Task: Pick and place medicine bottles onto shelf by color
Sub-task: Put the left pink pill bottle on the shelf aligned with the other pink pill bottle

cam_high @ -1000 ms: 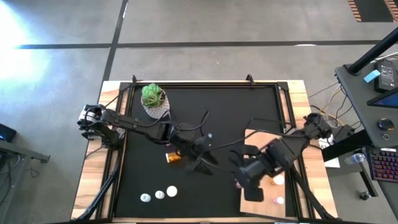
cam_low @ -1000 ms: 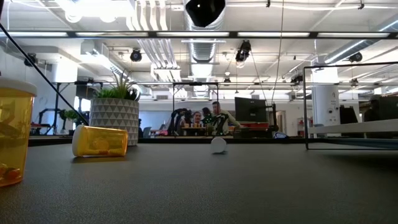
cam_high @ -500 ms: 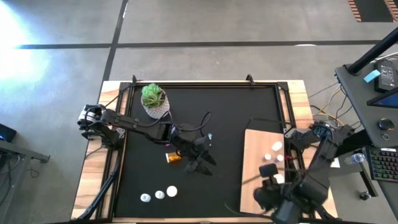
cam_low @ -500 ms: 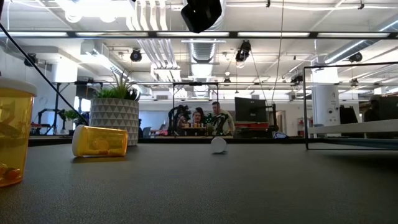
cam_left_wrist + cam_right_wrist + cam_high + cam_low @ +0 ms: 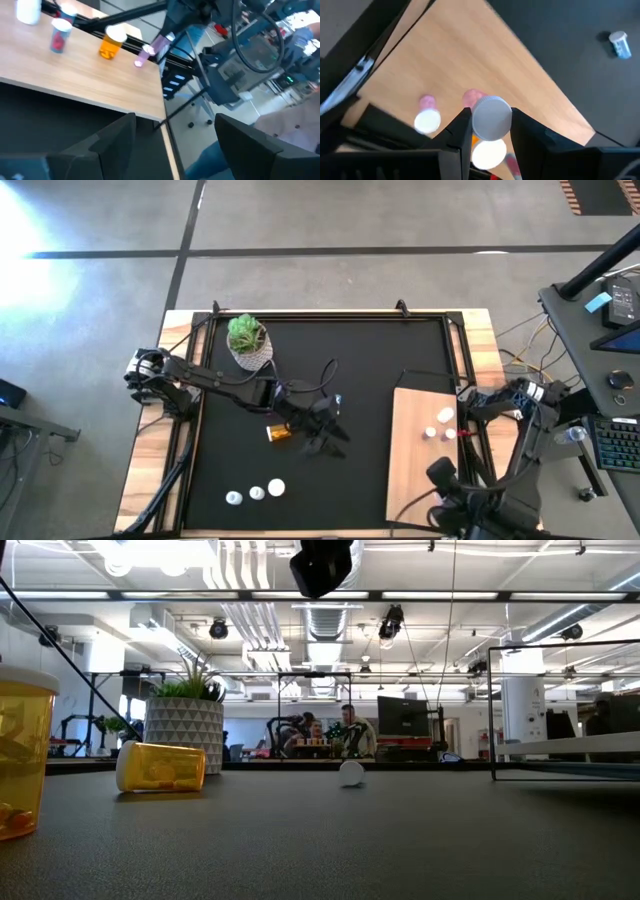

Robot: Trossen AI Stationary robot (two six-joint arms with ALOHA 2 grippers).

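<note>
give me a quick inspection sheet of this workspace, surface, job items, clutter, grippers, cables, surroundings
surface: black mat on a wooden table
job's things: amber bottle lying on the mat; three white-capped bottles near the front edge; a few bottles on the shelf
clutter: potted plant at the back left
grippers: left gripper over mid-mat beside the amber bottle, jaws open and empty; right gripper above the shelf, jaws shut on a white-capped bottle
cables: thin black lines arching over the mat
surroundings: a workstation on the right; people far off behind the table
</note>
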